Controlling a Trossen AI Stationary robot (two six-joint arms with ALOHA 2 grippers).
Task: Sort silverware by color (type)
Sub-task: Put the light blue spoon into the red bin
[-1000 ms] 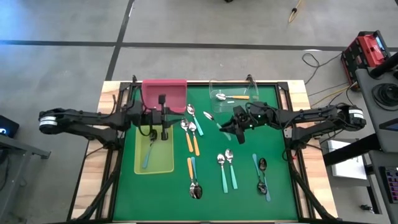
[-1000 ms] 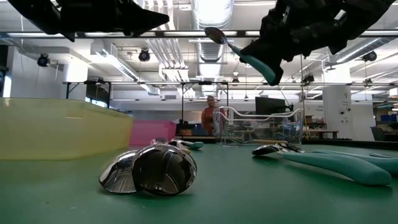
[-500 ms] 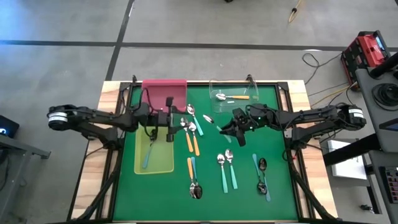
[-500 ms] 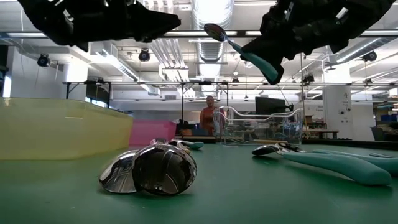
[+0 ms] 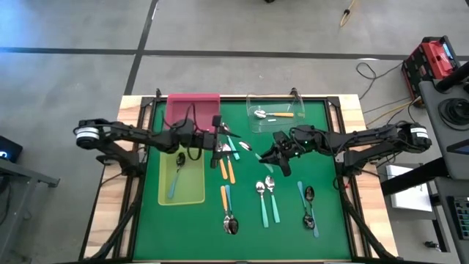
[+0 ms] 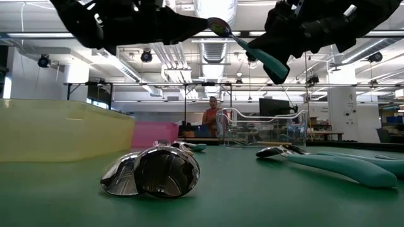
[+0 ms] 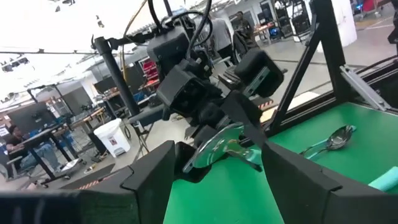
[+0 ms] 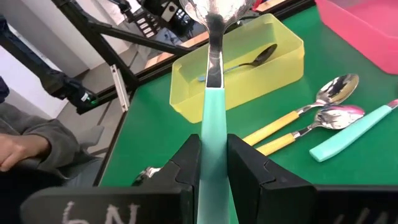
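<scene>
My right gripper [image 5: 269, 152] is shut on a teal-handled spoon [image 5: 250, 145] and holds it above the middle of the green mat. The spoon's shiny bowl [image 7: 214, 147] points at my left gripper [image 5: 218, 147]. That gripper is open, and in the left wrist view its two fingers stand on either side of the bowl; I see no touch. More silverware with orange, teal and light blue handles [image 5: 227, 167] lies flat on the mat. One spoon [image 5: 176, 176] lies in the yellow-green tray [image 5: 192, 192]. My right gripper pinches the spoon's teal handle [image 8: 211, 134] between its two fingers [image 8: 186, 163]. It comes from the table's right side, and the spoon runs straight out ahead of the fingers. The spoon is lifted clear of the mat and tilted, its bowl [image 6: 219, 26] higher than the handle's end [image 6: 275, 72].
A pink tray [image 5: 193, 110] stands at the far left of the mat. A clear tray [image 5: 277, 111] with orange-handled silverware stands at the far middle. Pairs of spoons [image 5: 267, 198] [image 5: 308, 209] lie toward the near edge. A person's sleeve [image 8: 31, 140] shows beyond the table.
My left gripper has gone from above the yellow-green tray toward the table's right, up to the bowl of the spoon that my right gripper holds. The right gripper has kept the spoon raised and has shifted a little toward the near edge.
</scene>
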